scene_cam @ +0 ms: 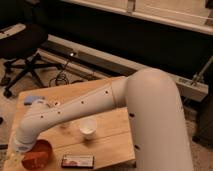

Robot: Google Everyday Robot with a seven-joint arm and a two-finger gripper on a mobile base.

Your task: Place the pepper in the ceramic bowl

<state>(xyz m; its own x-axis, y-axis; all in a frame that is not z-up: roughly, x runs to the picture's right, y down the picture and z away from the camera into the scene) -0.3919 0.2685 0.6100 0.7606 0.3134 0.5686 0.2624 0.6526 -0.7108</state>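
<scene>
Pepper itself stays hidden from us; our gripper (22,148), grip state untellable, hangs at the round orange-red ceramic bowl's (40,156) ten o'clock rim, so placement looks near but unconfirmed.

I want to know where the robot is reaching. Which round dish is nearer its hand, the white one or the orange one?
The orange-red ceramic bowl at the table's front left corner. The end effector hangs at its rim, while the small white cup stands apart, further right.

An office or lab: a black office chair (22,47) behind the wooden table (107,142), cables on the floor nearby.
</scene>
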